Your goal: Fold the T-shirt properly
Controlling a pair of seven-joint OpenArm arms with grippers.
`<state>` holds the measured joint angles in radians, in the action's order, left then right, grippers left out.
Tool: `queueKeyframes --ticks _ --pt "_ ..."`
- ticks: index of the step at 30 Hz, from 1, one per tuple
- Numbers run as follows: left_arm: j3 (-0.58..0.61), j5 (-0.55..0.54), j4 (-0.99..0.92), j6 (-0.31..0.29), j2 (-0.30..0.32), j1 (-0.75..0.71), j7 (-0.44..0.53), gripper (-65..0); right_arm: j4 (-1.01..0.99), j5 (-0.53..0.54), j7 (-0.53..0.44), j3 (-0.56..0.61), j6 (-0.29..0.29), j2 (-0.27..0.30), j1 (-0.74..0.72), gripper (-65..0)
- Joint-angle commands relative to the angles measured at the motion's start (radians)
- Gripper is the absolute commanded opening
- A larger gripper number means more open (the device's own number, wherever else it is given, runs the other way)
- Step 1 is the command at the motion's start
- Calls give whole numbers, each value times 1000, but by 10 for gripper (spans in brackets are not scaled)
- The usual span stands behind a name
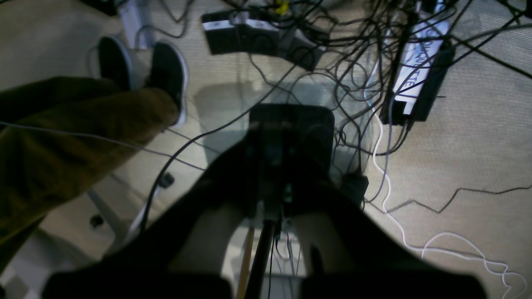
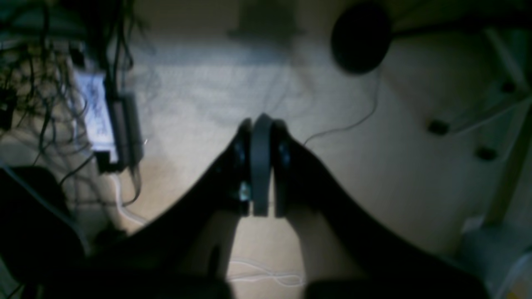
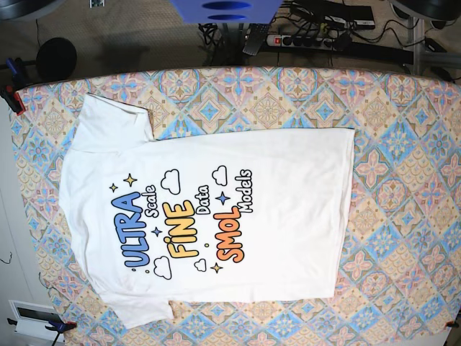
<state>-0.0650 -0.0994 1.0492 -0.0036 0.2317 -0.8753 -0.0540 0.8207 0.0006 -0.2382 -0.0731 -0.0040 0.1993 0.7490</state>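
The T-shirt (image 3: 288, 180) lies spread flat, print side up, on the patterned tablecloth (image 3: 403, 144) in the base view. Its neck end points left, its hem right, and its two sleeves spread at the upper left and lower left. Neither arm shows in the base view. In the left wrist view my left gripper (image 1: 272, 170) hangs over the floor, its dark fingers together with nothing between them. My right gripper (image 2: 262, 128) also looks down at the floor in the right wrist view, jaws pressed shut and empty. The shirt appears in neither wrist view.
Below the left gripper are tangled cables, a power strip (image 1: 415, 70), black pedals (image 1: 257, 37) and a seated person's olive-trousered legs (image 1: 70, 137) with black shoes. Below the right gripper are a round black base (image 2: 360, 37) and frame legs (image 2: 507, 137).
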Motion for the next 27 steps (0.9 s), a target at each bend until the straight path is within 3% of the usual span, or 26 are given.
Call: queueKeyframes --ticks 1,11,18,22,27 --pt "-26 -1 58 7 7 -41 13 -644 18 0 -2 -1 0 -1 47 -650" --pt "-105 -1 458 7 1 -212 10 -644 309 2 3 -1 0 -1 178 -650" --pt "-106 -3 710 7 1 -235 -136 -644 558 2 6 -24 0 -1 252 -650" --pt "-106 -104 839 7 1 -235 -218 -644 701 2 23 -67 0 -4 283 -650" --pt "-109 -257 899 7 28 -144 -366 -644 874 2 202 -67 0 -2 283 -650"
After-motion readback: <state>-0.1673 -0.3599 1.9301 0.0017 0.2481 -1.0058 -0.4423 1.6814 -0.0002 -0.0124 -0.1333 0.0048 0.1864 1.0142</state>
